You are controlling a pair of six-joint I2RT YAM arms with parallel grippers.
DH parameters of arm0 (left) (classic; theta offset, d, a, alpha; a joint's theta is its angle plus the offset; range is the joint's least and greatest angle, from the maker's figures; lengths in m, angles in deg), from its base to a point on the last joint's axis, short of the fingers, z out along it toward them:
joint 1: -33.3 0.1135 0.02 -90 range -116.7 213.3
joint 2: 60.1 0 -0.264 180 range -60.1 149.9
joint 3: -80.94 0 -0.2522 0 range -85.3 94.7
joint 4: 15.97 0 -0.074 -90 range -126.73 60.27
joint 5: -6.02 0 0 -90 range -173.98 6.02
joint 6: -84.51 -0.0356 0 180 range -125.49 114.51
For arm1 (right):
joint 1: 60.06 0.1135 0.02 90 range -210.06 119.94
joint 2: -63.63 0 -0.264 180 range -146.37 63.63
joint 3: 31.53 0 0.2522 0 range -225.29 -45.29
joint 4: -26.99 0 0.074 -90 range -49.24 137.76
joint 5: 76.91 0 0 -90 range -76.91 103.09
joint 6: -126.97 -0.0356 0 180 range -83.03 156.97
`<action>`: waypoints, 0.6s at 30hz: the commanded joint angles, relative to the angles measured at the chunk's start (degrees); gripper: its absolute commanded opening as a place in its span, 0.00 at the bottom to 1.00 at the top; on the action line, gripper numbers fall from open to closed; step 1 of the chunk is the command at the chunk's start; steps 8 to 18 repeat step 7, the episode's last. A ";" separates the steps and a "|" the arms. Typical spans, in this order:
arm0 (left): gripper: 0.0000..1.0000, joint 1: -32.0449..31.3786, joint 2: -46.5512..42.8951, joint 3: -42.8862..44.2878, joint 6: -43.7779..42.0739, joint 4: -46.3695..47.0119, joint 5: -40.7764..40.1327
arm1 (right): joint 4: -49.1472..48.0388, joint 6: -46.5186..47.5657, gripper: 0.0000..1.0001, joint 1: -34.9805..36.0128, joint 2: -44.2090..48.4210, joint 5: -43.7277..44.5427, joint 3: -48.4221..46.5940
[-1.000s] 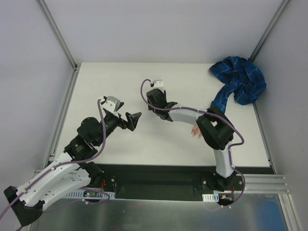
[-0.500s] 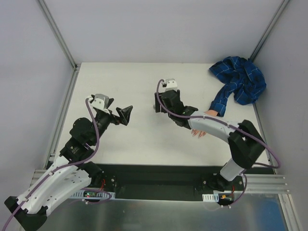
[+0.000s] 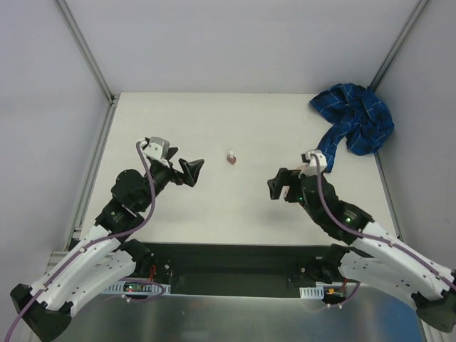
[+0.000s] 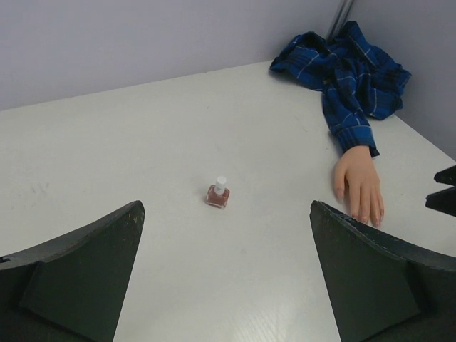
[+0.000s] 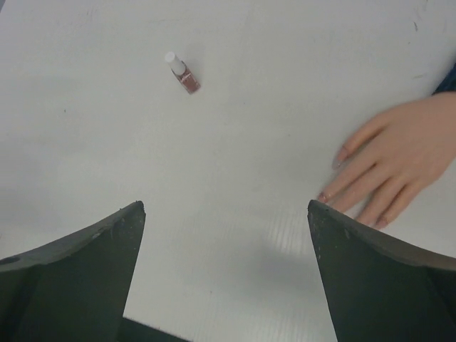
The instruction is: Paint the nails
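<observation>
A flesh-coloured fake hand (image 5: 402, 153) lies palm down on the white table, and its blue plaid sleeve (image 4: 349, 117) runs to the far right corner. The nails (image 5: 324, 197) at its fingertips look pinkish; they also show in the left wrist view, nails (image 4: 365, 216). A tiny pinkish bottle (image 3: 231, 157) with a white cap stands upright mid-table, also seen as bottle (image 4: 218, 194) and bottle (image 5: 184, 75). My left gripper (image 3: 194, 172) (image 4: 226, 208) is open and empty, left of the bottle. My right gripper (image 3: 279, 184) (image 5: 226, 205) is open and empty, nearer than the hand's fingertips. In the top view the right arm hides the hand.
The bunched plaid shirt (image 3: 358, 117) fills the table's far right corner. Grey walls with metal posts (image 3: 87, 53) close in the back and sides. A black strip (image 3: 235, 256) runs along the near edge between the arm bases.
My right arm has drawn back from the table's middle to the near right while its jaws widened, leaving the bottle standing uncovered. My left gripper has shifted slightly and stays open.
</observation>
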 commanded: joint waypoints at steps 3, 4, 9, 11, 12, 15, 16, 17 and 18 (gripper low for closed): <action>0.99 0.33 0.58 -0.88 9.99 5.58 6.27 | 11.57 -4.95 0.97 1.48 22.19 -4.53 6.99; 0.99 0.42 0.05 -0.88 11.67 5.49 7.67 | 11.73 -5.63 0.97 2.27 24.77 -2.37 8.40; 0.99 0.33 -1.87 -0.96 17.56 3.39 12.24 | 17.95 -3.98 0.96 2.36 28.84 4.93 4.58; 0.99 0.33 -1.87 -0.96 17.56 3.39 12.24 | 17.95 -3.98 0.96 2.36 28.84 4.93 4.58; 0.99 0.33 -1.87 -0.96 17.56 3.39 12.24 | 17.95 -3.98 0.96 2.36 28.84 4.93 4.58; 0.99 0.33 -1.87 -0.96 17.56 3.39 12.24 | 17.95 -3.98 0.96 2.36 28.84 4.93 4.58; 0.99 0.33 -1.87 -0.96 17.56 3.39 12.24 | 17.95 -3.98 0.96 2.36 28.84 4.93 4.58; 0.99 0.33 -1.87 -0.96 17.56 3.39 12.24 | 17.95 -3.98 0.96 2.36 28.84 4.93 4.58; 0.99 0.33 -1.87 -0.96 17.56 3.39 12.24 | 17.95 -3.98 0.96 2.36 28.84 4.93 4.58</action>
